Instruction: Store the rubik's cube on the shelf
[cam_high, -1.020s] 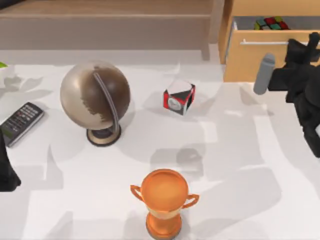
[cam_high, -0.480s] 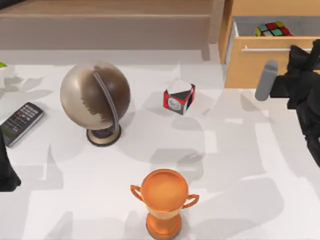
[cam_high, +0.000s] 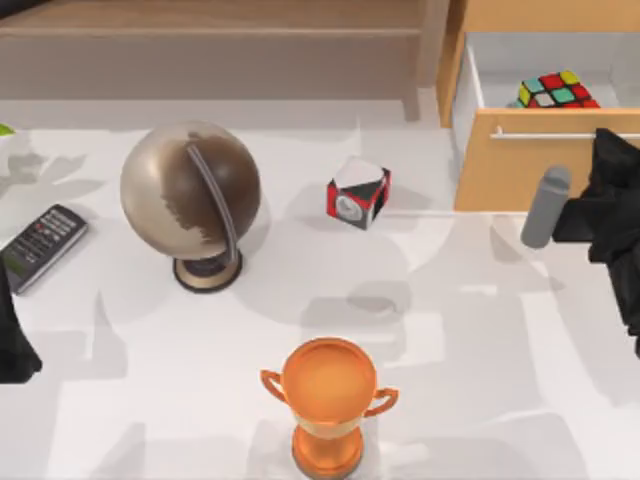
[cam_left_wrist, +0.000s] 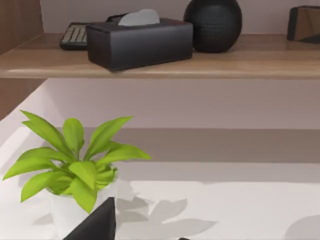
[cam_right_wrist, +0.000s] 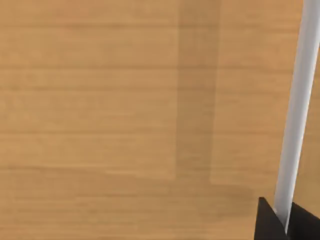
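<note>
The rubik's cube (cam_high: 557, 90) lies inside the open drawer of the orange-tan cabinet (cam_high: 520, 165) at the back right. My right gripper (cam_high: 612, 140) is at the drawer's front, shut on the silver bar handle (cam_right_wrist: 296, 110), with its black fingertips (cam_right_wrist: 267, 222) either side of the bar. The long light-brown shelf (cam_high: 200, 45) runs along the back left; it appears again as the wooden shelf (cam_left_wrist: 210, 62) in the left wrist view. My left arm (cam_high: 12, 345) stays parked at the table's left edge, with its gripper (cam_left_wrist: 142, 235) open.
A globe (cam_high: 192, 195), a red-black-white cube (cam_high: 358, 194), an orange trophy (cam_high: 328, 400) and a remote (cam_high: 42, 245) stand on the white table. A potted plant (cam_left_wrist: 75, 175) is near the left gripper. A tissue box (cam_left_wrist: 140, 42) and a dark vase (cam_left_wrist: 212, 22) sit on the shelf.
The drawer has slid out toward the table's front, pulled by my right gripper on its handle. The rubik's cube inside has come further into view. The left arm has not moved.
</note>
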